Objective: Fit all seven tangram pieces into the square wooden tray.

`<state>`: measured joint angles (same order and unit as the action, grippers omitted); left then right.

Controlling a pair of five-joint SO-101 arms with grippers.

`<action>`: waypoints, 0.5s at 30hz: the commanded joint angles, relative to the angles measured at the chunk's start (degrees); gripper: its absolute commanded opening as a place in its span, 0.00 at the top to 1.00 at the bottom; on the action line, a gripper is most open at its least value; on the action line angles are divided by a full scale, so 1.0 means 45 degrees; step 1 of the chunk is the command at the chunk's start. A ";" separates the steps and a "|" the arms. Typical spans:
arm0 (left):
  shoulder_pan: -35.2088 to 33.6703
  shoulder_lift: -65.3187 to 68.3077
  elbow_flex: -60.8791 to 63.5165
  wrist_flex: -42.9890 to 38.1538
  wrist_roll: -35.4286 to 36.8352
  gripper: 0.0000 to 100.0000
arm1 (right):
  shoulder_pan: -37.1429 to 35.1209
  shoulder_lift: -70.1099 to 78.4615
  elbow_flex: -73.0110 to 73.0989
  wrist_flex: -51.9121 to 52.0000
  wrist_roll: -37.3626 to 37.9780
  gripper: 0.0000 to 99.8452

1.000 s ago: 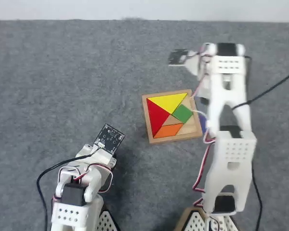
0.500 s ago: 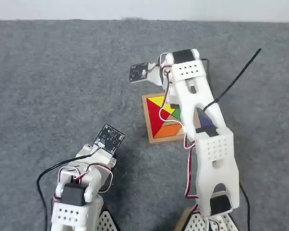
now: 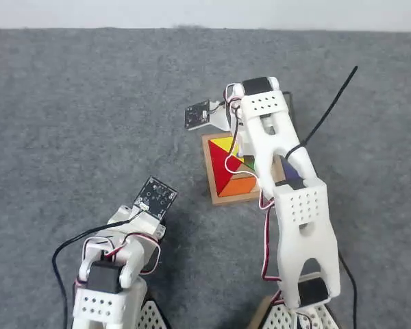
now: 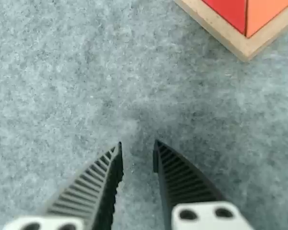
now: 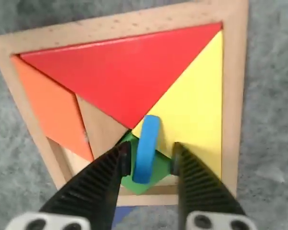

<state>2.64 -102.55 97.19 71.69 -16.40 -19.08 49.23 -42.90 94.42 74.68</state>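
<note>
Item one, square wooden tray (image 3: 234, 199), lying slightly right of centre in the high view on the grey felt (image 3: 89, 103). Inside it, from the high view: red triangle (image 3: 221, 168) along the left side, yellow triangle (image 3: 224, 144) along the upper edge, orange piece (image 3: 238, 185) at the lower edge. The right wrist view gives the same tray (image 5: 235, 96) with the red triangle (image 5: 125, 76) and yellow triangle (image 5: 197, 110) meeting edge to edge, the orange piece (image 5: 50, 105) against the rim, a green piece (image 5: 153, 175) at the point where red and yellow meet, and bare wood showing between orange and red. Item two, right arm (image 3: 301, 212), stretched from the lower right of the high view up across the tray's right half. Its right gripper (image 5: 150, 149) is open around a blue piece (image 5: 146, 143), on edge above the green piece; whether it touches I cannot tell. Item three, left arm (image 3: 113, 274), lower left of the high view, well apart from the tray. Its left gripper (image 4: 137, 143) hangs over bare felt, fingers a little apart with nothing between them, a corner of the tray (image 4: 230, 36) in sight.
</note>
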 commanded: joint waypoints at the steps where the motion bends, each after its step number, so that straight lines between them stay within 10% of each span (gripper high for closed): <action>1: -0.0098 -0.0156 -0.0166 0.0059 -0.0137 0.90 | 0.0225 -0.0283 -0.0938 -0.0186 0.0117 0.82; 15: -0.0098 -0.0156 -0.0166 0.0059 -0.0137 0.90 | 0.1319 -0.0205 -0.5470 0.1475 -0.6349 0.91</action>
<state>2.64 -102.55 97.19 71.69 -16.40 -13.27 49.32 -62.86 97.76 53.23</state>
